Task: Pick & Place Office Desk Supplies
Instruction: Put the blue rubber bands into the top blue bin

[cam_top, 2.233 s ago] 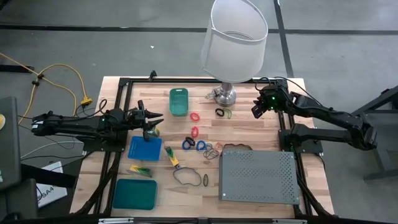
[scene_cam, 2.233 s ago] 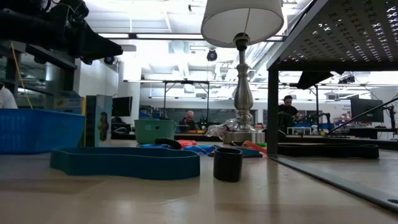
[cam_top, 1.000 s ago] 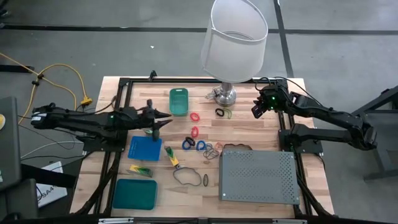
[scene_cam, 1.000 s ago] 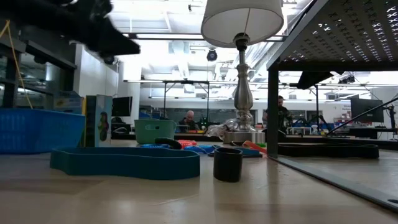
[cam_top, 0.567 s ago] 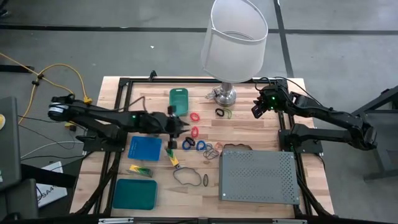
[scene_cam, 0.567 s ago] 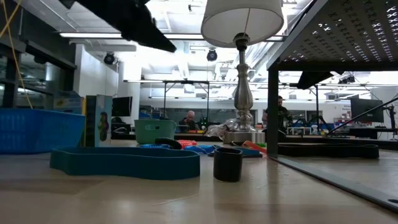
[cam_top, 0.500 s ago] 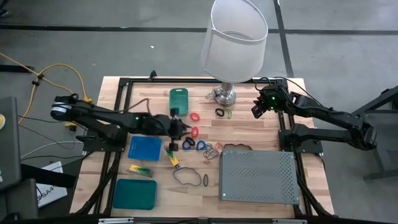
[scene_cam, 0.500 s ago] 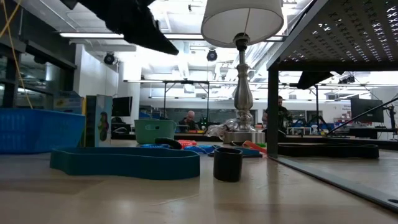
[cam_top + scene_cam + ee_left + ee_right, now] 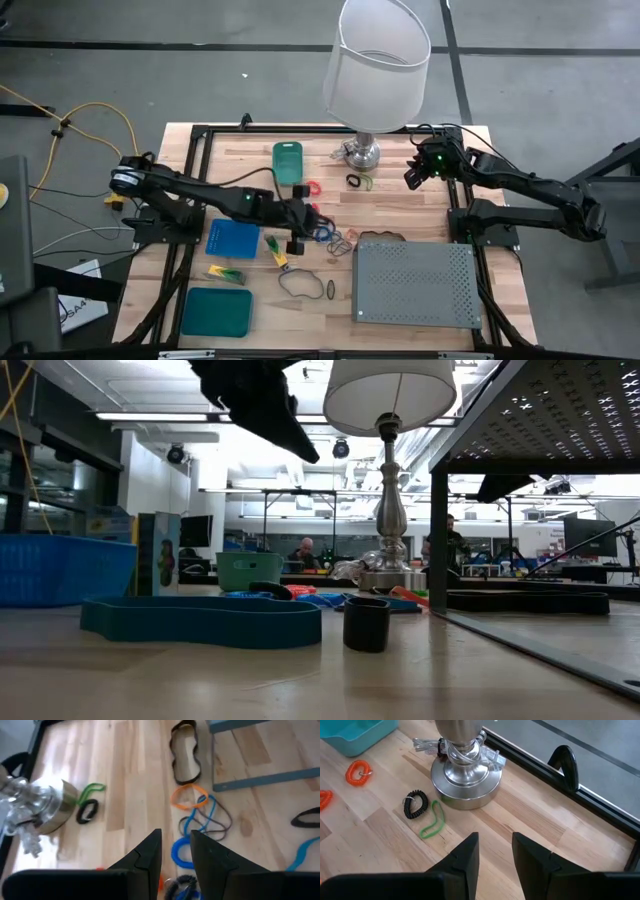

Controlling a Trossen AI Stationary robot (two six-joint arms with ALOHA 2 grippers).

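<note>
Over the table's middle, the left gripper [image 9: 305, 222] has swung out from the nine o'clock edge since earlier and now hangs above the loop cluster [image 9: 325, 236], fingers [image 9: 145, 855] slightly apart, holding nothing. The right gripper [image 9: 412, 176] waits at two o'clock, fingers parted and empty. By the lamp base [image 9: 466, 781] lie one black coil [image 9: 415, 803], one green band [image 9: 432, 825] and two orange coils [image 9: 358, 771].

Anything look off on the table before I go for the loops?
The lamp stands upright: only from above, its white shade looks offset from the chrome base. Bands by the grey perforated box lie tangled together.
</note>
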